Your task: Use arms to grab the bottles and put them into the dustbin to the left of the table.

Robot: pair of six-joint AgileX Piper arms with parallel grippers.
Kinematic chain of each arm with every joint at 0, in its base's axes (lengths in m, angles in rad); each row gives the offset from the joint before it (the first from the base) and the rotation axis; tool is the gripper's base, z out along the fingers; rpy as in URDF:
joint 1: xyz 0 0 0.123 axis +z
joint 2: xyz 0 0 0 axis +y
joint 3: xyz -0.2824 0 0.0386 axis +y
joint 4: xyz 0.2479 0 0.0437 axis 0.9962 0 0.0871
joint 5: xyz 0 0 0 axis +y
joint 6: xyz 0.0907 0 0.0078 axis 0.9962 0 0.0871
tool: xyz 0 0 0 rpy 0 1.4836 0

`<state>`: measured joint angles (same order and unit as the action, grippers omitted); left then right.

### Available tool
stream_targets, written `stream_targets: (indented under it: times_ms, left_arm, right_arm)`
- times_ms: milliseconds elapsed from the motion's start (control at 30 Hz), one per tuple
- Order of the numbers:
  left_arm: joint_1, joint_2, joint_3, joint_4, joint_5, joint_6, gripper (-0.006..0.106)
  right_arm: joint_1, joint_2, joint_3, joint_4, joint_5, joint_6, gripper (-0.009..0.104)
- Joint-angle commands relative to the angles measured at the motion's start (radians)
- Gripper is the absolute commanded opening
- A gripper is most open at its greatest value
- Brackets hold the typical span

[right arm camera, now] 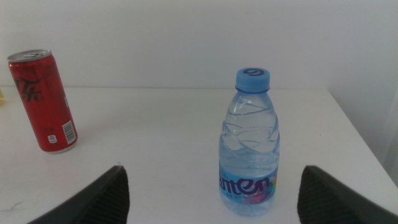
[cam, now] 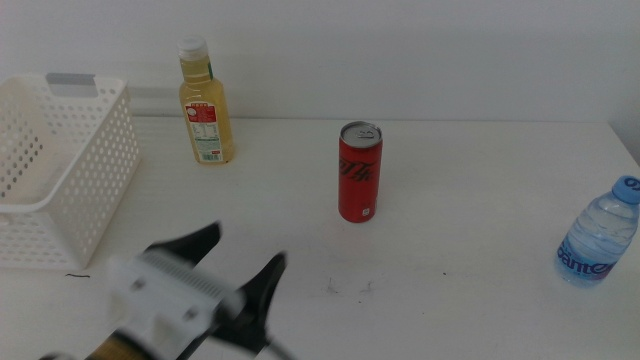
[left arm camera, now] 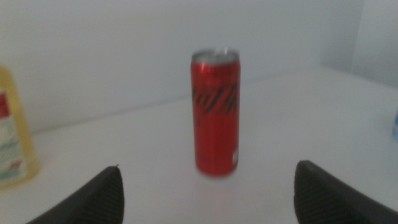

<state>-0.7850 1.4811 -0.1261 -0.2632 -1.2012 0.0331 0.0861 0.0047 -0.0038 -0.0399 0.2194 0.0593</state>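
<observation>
standing apart from left gripper [cam: 245, 262] fingers [cam: 195, 243], red can [cam: 360, 171]

Yellow bottle [cam: 206, 103] stands far-left beside the white dustbin [cam: 95, 185]; red can [cam: 360, 172] upright mid-table; water bottle [cam: 600, 233] (blue-capped) near the right edge.

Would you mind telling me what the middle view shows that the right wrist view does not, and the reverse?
Unlike the right wrist view, the middle view shows the dustbin, the whole yellow bottle and the left gripper, open and blurred near the bottom edge. Only the right wrist view shows the right gripper, open, with the water bottle ahead between its jaws. Both show the can and the water bottle standing upright on the table.
</observation>
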Motion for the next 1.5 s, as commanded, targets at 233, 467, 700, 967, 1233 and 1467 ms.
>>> stream_targets:
  times_ms: [233,467,700,967,1233,1467]
  left_arm:
    - [0.160,0.341,-0.309,0.271,-0.020,-0.140,0.094]
    - [0.196,0.493,-0.577,0.326,0.091,-0.144,0.094]
    - [0.196,0.610,-0.761,0.340,0.166,-0.170,0.094]
    - [0.196,0.706,-0.849,0.342,0.175,-0.196,0.094]
    - [0.196,0.767,-0.931,0.342,0.215,-0.196,0.094]
    - [0.196,0.794,-0.987,0.342,0.226,-0.196,0.094]
  right_arm:
    - [-0.007,-0.005,0.004,-0.010,-0.010,-0.006,0.086]
    - [-0.007,-0.005,0.004,-0.010,-0.010,-0.006,0.086]
    - [-0.007,-0.005,0.004,-0.010,-0.010,-0.006,0.086]
    - [-0.007,-0.005,0.004,-0.010,-0.010,-0.006,0.086]
    - [-0.007,-0.005,0.004,-0.010,-0.010,-0.006,0.086]
    - [-0.007,-0.005,0.004,-0.010,-0.010,-0.006,0.086]
